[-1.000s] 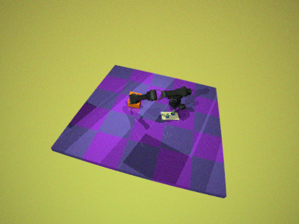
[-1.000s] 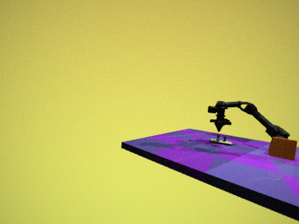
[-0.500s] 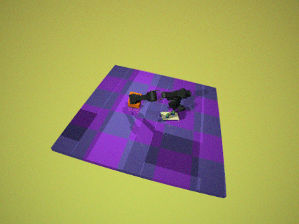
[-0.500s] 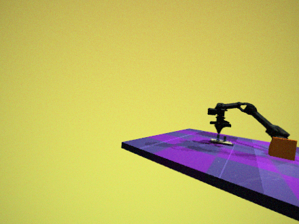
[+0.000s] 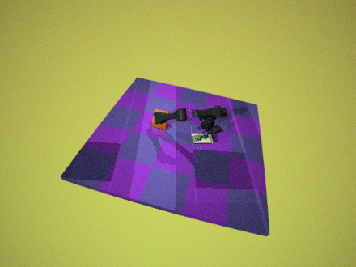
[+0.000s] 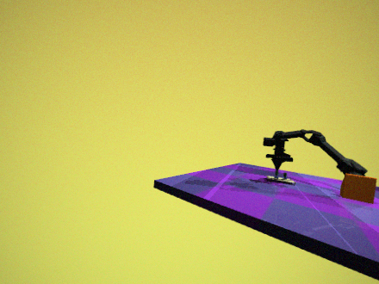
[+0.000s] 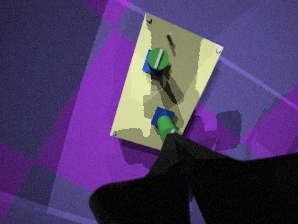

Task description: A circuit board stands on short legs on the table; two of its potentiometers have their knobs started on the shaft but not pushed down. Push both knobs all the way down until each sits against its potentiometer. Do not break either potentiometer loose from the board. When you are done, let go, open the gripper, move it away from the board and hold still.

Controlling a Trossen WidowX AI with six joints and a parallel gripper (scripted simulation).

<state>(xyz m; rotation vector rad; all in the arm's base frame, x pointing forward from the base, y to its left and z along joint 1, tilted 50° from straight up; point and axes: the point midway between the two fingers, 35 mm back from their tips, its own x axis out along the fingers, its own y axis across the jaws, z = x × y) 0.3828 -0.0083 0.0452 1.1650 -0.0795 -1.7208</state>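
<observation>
The pale circuit board (image 5: 207, 141) (image 6: 289, 182) (image 7: 131, 97) stands on the table. One green knob (image 5: 199, 138) (image 6: 284, 175) (image 7: 158, 59), with a pale line across its top, stands over a blue potentiometer (image 7: 146, 64). The other green knob (image 5: 206, 134) (image 7: 165, 124) stands over the second blue potentiometer (image 7: 161, 113), and its side shows tall in the wrist view. My gripper (image 6: 276, 169) (image 7: 171, 137) is shut and empty, pointing down, with its tips at the top of this second knob and hiding part of it. Whether they touch, and the gap under each knob, I cannot tell.
A thin pin (image 7: 169, 35) stands on the board beyond the first knob, and small screws sit at the corners. An orange block (image 5: 160, 123) (image 6: 358, 188) is at the arm's base. The checkered purple table (image 5: 158, 190) (image 6: 241, 204) carries dark shadows.
</observation>
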